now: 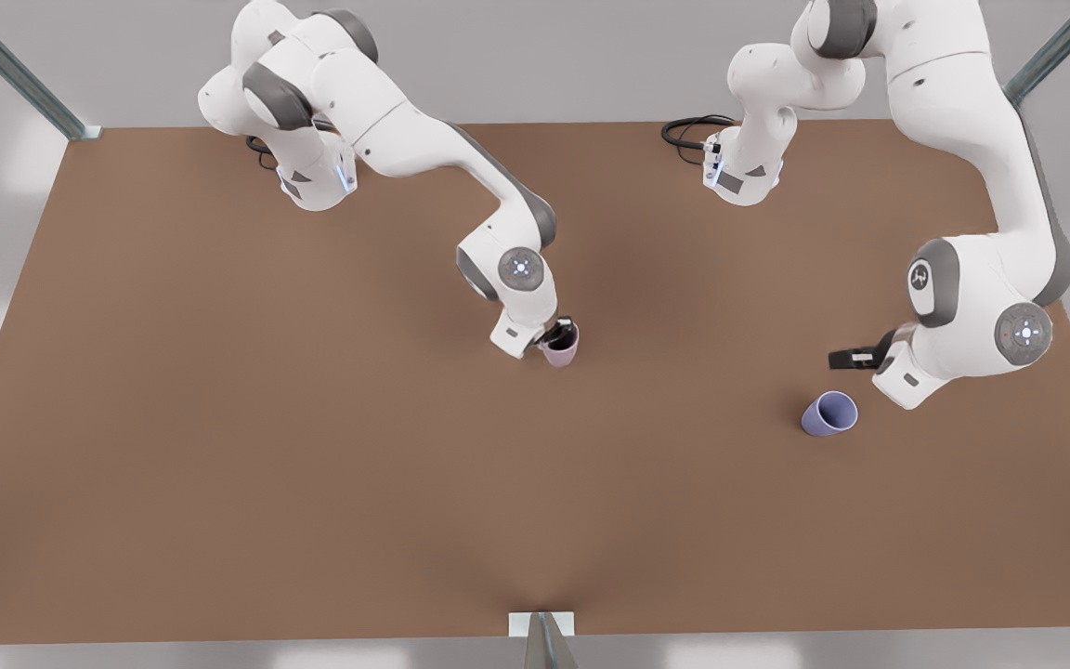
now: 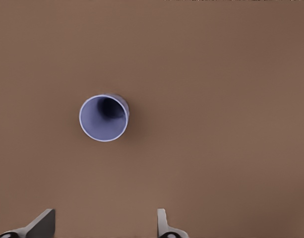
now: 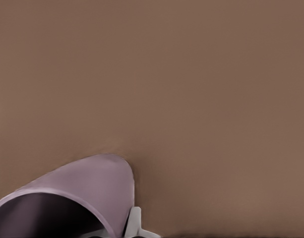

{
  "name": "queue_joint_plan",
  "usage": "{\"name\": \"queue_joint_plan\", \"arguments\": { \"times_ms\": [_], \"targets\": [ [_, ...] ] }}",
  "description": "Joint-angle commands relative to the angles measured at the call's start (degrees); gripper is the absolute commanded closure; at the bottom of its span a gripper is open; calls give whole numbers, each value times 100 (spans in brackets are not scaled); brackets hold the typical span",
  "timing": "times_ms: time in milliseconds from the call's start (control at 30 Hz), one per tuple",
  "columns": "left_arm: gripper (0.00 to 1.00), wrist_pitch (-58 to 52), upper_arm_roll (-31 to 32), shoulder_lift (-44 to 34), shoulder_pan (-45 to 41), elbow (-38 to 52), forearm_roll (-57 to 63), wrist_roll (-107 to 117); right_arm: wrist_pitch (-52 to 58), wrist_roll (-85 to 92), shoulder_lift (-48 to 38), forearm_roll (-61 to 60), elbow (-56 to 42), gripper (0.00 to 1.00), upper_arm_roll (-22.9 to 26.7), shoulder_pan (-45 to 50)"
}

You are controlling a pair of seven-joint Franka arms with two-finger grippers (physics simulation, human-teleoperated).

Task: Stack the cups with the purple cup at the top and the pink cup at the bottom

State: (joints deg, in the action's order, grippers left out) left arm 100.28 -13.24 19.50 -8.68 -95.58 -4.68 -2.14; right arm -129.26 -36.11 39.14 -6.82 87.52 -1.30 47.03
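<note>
Brown table [image 1: 219, 418], right hand [image 1: 561, 327] gripping pink cup [image 1: 560, 348]

The pink cup [image 1: 561, 347] and the purple cup [image 1: 828, 413] both look like smooth matt plastic with no sheen or pattern, and the purple cup's inner wall reads just as dull in the left wrist view. The table [image 1: 312, 446] is a flat, matt brown surface without visible grain. The arms wear glossy white shells with grey joint parts, and the corner posts [image 1: 24, 79] look like shiny metal.
</note>
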Motion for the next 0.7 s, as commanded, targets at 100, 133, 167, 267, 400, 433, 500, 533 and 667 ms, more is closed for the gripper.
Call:
{"name": "queue_joint_plan", "arguments": {
  "times_ms": [100,133,167,267,400,433,500,533,667],
  "targets": [
    [0,1969,32,555,402,-110,-173,-858,-126,-2761,164,-38,-51,79,-2,87],
    [0,1978,32,652,481,-110,-182,-858,-135,-2761,190,-38,-42,79,-2,87],
    [0,2065,40,661,613,-93,-174,-867,-135,-2752,208,-38,-51,79,-2,87],
    [0,2224,40,836,710,-84,-182,-1192,-196,-2761,278,-38,-51,79,-2,131],
    [0,2206,155,898,763,-304,-165,-1711,-187,-2770,261,-47,-51,0,-2,166],
    [0,2215,155,951,824,-295,-173,-1763,-187,-2770,252,-47,-51,0,6,166],
    [0,2312,155,1056,833,-295,-182,-1755,-187,-2761,190,-47,-33,0,6,166],
    [0,2312,155,1109,842,-304,-182,-1755,-170,-2752,111,-38,-16,0,15,166],
    [0,2321,225,1205,859,-409,-182,-1755,41,-2743,-205,-47,11,0,33,158]
  ]
}}
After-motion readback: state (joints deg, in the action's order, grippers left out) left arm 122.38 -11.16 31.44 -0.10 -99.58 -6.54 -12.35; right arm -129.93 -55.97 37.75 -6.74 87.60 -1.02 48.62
